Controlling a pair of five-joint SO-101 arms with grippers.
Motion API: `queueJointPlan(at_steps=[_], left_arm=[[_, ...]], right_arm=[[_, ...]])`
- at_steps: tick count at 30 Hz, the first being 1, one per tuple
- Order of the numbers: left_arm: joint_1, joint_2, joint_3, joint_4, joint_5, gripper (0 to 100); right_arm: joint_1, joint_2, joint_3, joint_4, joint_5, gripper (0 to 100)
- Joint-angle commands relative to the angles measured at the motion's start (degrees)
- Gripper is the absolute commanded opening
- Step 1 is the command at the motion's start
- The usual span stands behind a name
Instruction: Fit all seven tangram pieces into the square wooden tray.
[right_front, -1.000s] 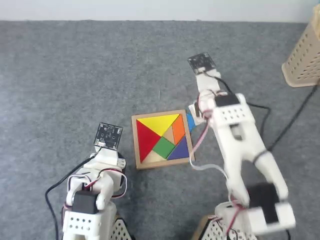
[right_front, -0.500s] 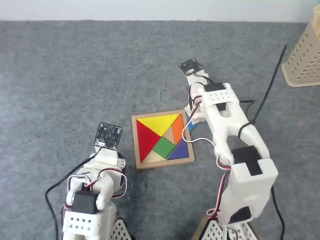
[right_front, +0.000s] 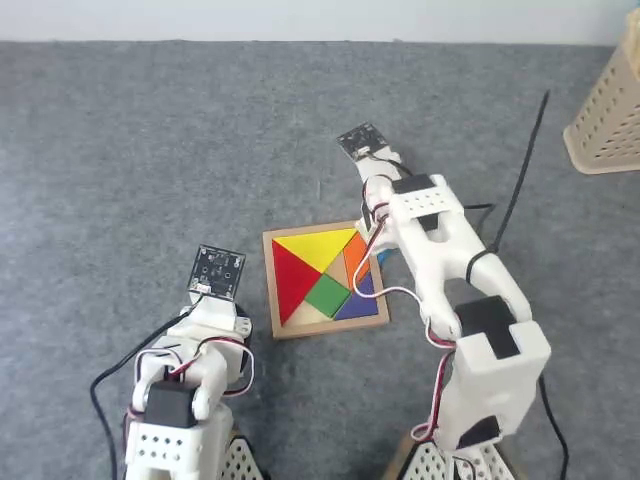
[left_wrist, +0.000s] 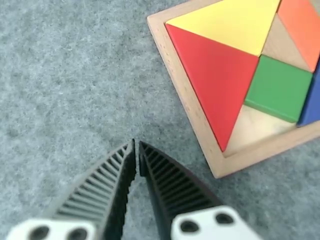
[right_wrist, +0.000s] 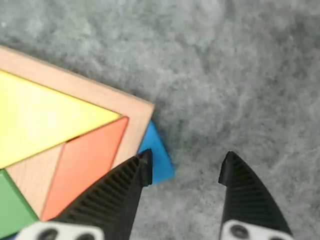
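The square wooden tray (right_front: 270, 285) is lying flat on the grey table (right_front: 150, 150), between the two arms. Inside it, a yellow triangle (right_front: 318, 247) is sitting along the far edge and a red triangle (right_front: 292, 280) along the left edge. A green square (right_front: 327, 294) is resting near the middle, an orange piece (right_front: 356, 262) is lying against the right edge, and a dark blue piece (right_front: 362, 298) is occupying the near right corner. Two triangular patches of plain wood colour are showing among the pieces, one beside the orange piece and one at the near edge.

A light blue piece (right_wrist: 159, 160) is lying on the table outside the tray, touching the rim at the far right corner.

The right claw (right_wrist: 187, 160) is hanging released just beside that corner, jaws spread wide. One finger (right_wrist: 125, 182) is standing over the edge of the light blue piece and the other is standing over bare table.

The left claw (left_wrist: 136, 145) is hovering clenched and empty over the table, near the tray's near left corner.

A perforated beige basket (right_front: 610, 110) is standing at the table's far right.
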Motion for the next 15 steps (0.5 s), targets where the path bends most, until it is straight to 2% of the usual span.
queueJointPlan(at_steps=[1, 11, 15], left_arm=[[-0.09, -1.14, -1.1, 0.35, 0.35, 1], [-0.09, -1.14, -1.1, 0.35, 0.35, 1], [-0.09, -1.14, -1.1, 0.35, 0.35, 1]], right_arm=[[-1.19, -2.86, 0.35, -1.1, 0.62, 23.8], [3.47, -2.86, 3.34, 1.36, 0.7, 23.6], [7.6, -2.86, 3.34, 1.45, 0.62, 19.1]])
